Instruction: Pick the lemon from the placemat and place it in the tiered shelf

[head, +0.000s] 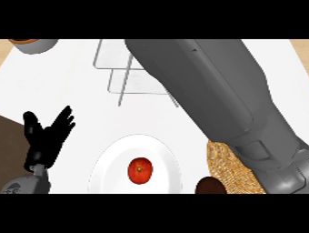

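- Fingers of the left hand (47, 136) are straight and spread, holding nothing; it rests well left of the white plate (110, 175), near the view's lower left edge, and should be left there.
- Plate as landmark: a red tomato (140, 170) lies at its middle; it is not the task's thing and needs no touching.
- Wire tiered shelf (127, 75) stands beyond the plate, toward the counter's far side; I judge the step in hand to be carrying toward it, so the approach should clear its thin rails and lower the fruit fully onto a tier before letting go.
- Right forearm (231, 104) stretches from right of the plate up across the shelf; the right hand is out of view, so its state cannot be told; the lemon shows nowhere, perhaps in that hand.
- Woven placemat (227, 168) lies just right of the plate, partly under the forearm, with a dark round thing (209, 185) at its near edge.
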You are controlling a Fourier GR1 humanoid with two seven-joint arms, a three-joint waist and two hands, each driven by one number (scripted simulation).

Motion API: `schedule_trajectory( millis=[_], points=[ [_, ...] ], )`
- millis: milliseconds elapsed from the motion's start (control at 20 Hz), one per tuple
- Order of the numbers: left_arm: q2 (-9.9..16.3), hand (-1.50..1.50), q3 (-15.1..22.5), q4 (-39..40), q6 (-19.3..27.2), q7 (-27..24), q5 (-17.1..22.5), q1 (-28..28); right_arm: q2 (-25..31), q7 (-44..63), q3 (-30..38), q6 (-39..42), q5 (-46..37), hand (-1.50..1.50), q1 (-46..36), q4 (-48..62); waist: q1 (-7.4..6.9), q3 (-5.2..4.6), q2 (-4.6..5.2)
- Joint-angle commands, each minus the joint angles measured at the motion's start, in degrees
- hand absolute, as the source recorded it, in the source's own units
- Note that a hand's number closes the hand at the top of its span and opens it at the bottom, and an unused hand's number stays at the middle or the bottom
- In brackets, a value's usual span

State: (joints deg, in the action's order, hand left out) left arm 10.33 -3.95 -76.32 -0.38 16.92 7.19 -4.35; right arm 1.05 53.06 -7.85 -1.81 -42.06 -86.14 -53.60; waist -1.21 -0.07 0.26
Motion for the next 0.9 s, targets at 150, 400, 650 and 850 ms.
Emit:
schedule_trajectory(
  millis=[150, 400, 650, 850],
  points=[
    [-0.55, 0.0, 1.09, -3.59, 1.98, 1.45, -1.98, 1.54, -0.64, -4.95, 2.09, -4.68, -2.74, 1.5, -2.64, 10.18, -0.18, 0.03, -0.09],
    [0.31, 0.0, -0.39, -0.22, -0.92, 0.69, 0.02, -0.99, 1.1, -11.64, 4.16, -7.47, -3.32, 1.5, -2.84, 17.95, -0.29, 0.0, 0.17],
    [-0.72, 0.0, 0.85, -6.72, 0.16, 3.15, -0.16, 3.31, 1.9, -16.57, 5.81, -9.49, -2.81, 1.5, -3.53, 20.42, -0.54, 0.04, 0.02],
    [-0.64, 0.0, -0.12, -1.29, -0.01, 1.31, -0.62, -0.46, -0.28, -20.66, 6.58, -12.95, -2.65, 1.5, -2.47, 22.89, -0.24, 0.02, 0.16]
  ],
)
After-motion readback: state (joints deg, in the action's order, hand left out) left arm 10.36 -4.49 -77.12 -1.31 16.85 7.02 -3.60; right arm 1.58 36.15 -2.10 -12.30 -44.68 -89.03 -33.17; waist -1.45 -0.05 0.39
